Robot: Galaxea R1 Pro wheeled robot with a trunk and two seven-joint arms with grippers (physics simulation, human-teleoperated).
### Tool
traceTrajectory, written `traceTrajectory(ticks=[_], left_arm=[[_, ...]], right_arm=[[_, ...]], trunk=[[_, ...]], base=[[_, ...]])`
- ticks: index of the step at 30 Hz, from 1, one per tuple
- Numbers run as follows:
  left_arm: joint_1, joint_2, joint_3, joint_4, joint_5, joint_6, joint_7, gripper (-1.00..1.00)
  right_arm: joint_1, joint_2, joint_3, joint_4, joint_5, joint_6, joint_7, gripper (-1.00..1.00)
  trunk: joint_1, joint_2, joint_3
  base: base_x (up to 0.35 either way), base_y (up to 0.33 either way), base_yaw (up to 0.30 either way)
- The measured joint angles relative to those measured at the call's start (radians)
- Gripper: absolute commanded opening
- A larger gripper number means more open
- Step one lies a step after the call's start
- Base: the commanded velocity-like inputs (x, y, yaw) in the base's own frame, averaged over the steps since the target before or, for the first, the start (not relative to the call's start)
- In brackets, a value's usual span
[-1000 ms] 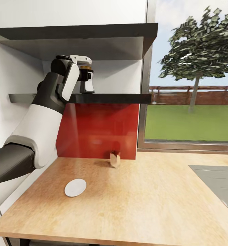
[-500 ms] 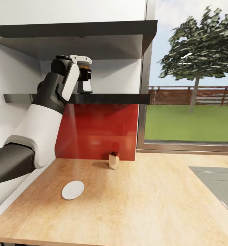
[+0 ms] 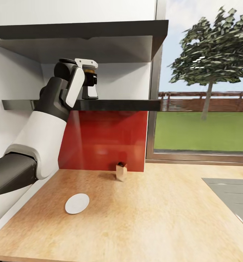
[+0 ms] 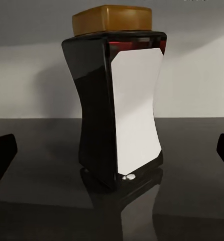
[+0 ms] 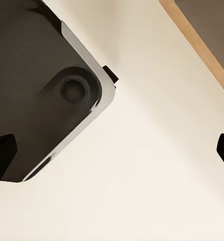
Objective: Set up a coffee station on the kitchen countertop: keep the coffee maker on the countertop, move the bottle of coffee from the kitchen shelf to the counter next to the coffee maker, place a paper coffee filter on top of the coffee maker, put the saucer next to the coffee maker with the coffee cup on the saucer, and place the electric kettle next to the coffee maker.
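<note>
left pincer stands with fingers apart around the bottle of coffee on the kitchen shelf, with the saucer and a small brown box at 6 o'clock below on the kitchen countertop.

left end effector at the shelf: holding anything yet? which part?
Nothing held. The left end effector is open, fingertips wide apart on either side of the bottle of coffee, which stands upright on the kitchen shelf, untouched. The right end effector is also open and empty.

The bottle of coffee, dark with white label and yellow cap, stands upright on the kitchen shelf; the saucer lies flat on the surface.
</note>
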Motion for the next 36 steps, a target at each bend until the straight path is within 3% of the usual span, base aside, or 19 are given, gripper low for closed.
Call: traceTrajectory(ticks=[36], left_arm=[[0.0, -0.005, -0.01, 0.007, 0.0, 0.004, 0.0, 1.0]], right_arm=[[0.0, 0.0, 0.0, 0.0, 0.0, 0.0, 0.0, 1.0]], trunk=[[0.0, 0.0, 0.0]], base=[[0.039, 0.0, 0.0]])
